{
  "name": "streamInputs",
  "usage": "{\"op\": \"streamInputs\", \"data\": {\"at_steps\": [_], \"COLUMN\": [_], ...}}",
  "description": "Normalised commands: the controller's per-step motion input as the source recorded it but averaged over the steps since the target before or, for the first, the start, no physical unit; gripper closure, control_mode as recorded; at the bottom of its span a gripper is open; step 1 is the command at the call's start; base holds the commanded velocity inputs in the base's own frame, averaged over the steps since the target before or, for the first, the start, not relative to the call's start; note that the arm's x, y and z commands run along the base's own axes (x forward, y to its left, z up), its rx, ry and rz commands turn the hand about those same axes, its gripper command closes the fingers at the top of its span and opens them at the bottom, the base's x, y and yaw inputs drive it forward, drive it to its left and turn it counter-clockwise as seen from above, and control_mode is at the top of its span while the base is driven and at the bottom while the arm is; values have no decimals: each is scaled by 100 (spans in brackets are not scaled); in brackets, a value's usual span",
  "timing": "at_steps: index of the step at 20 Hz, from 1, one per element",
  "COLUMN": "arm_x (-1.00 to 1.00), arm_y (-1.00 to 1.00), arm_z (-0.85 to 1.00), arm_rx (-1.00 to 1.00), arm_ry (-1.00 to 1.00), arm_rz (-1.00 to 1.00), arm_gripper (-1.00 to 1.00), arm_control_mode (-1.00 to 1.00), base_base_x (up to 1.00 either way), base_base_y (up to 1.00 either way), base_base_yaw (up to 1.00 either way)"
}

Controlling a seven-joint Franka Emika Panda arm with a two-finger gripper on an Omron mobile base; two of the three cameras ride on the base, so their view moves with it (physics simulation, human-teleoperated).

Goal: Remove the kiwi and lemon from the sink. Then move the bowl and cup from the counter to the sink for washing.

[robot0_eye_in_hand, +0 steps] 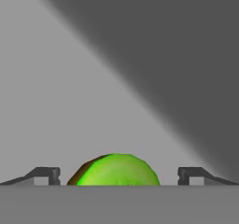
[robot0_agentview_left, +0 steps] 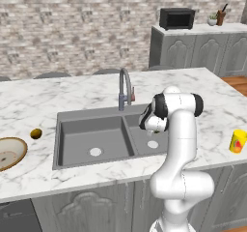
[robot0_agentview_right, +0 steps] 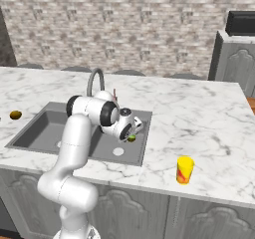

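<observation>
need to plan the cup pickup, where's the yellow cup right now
The yellow cup stands upright on the marble counter right of the sink, near the front edge, apart from everything else.

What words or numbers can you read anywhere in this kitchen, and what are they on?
None: no words or numbers can be read anywhere.
The cup has a red-orange mark on its side, but it is a shape, not letters.
The microwave front is dark, with no label that can be made out.
</observation>
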Motion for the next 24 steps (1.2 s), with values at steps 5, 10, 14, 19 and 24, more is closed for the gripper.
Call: {"op": "streamInputs", "data": {"at_steps": [5,10,14,19,24], "arm_x": [6,3,0,0,0], "arm_y": [-4,-3,-8,-14,-13], "arm_z": [-19,-21,-23,-23,-21], "arm_rx": [-1,-2,-5,-7,-6], "arm_ry": [0,0,2,3,1], "arm_rz": [-3,-4,-9,-11,-11], "arm_gripper": [-100,100,100,100,100], "arm_control_mode": [-100,-100,-100,-100,-100], "base_base_x": [0,0,0,0,0], "base_base_y": [0,0,0,0,0], "base_base_yaw": [0,0,0,0,0]}}
